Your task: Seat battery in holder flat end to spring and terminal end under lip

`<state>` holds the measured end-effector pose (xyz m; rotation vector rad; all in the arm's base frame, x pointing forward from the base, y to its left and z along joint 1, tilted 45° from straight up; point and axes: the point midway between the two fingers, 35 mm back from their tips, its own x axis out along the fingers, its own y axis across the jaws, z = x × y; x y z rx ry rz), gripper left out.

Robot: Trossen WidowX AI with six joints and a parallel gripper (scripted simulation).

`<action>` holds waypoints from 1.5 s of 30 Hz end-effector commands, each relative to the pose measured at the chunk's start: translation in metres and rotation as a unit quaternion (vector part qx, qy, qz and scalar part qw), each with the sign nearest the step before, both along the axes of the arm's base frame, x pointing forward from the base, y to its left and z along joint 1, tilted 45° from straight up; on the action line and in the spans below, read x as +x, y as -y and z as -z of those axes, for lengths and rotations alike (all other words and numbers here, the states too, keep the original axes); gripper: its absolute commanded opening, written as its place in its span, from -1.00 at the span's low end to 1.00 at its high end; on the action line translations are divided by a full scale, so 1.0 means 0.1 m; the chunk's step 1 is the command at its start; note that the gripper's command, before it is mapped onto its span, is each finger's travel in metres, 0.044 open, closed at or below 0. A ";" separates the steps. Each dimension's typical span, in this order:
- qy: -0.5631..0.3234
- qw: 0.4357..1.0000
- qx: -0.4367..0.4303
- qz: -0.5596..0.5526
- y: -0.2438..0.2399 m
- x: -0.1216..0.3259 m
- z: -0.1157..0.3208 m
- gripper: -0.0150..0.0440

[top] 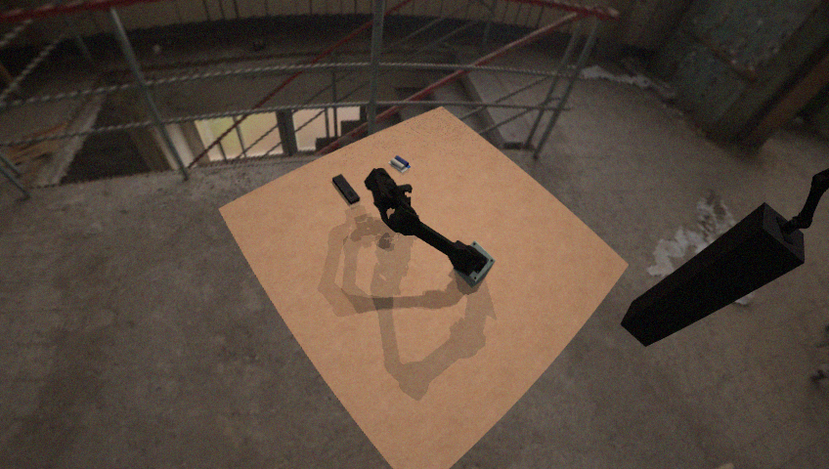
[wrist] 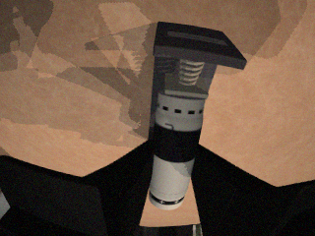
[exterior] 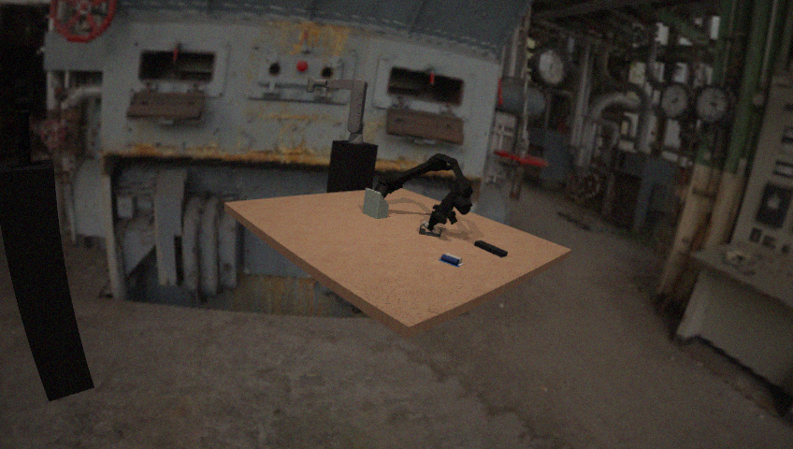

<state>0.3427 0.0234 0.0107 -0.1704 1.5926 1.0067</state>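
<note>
The battery, white with a black band, lies between my gripper's fingers in the wrist view. My gripper is shut on it, low at the holder. The dark holder has its end wall and coil spring beyond the battery's far end. That end is close to the spring's plate; whether they touch is unclear. The battery's near end, with a dark ring, shows between the fingers. The holder's near end and lip are hidden, and how level the battery lies is unclear. The arm hides the holder in the top view.
A blue cylinder with a white piece and a long black block lie on the wooden table. A pale green bracket stands at my arm's base. Black pedestals stand beyond the table.
</note>
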 end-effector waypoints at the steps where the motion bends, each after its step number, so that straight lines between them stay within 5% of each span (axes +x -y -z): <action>1: -0.005 1.000 -0.002 -0.001 -0.02 0.03 0.02 -0.22; 45: 0.023 0.999 0.023 0.030 -0.09 0.16 0.01 -0.22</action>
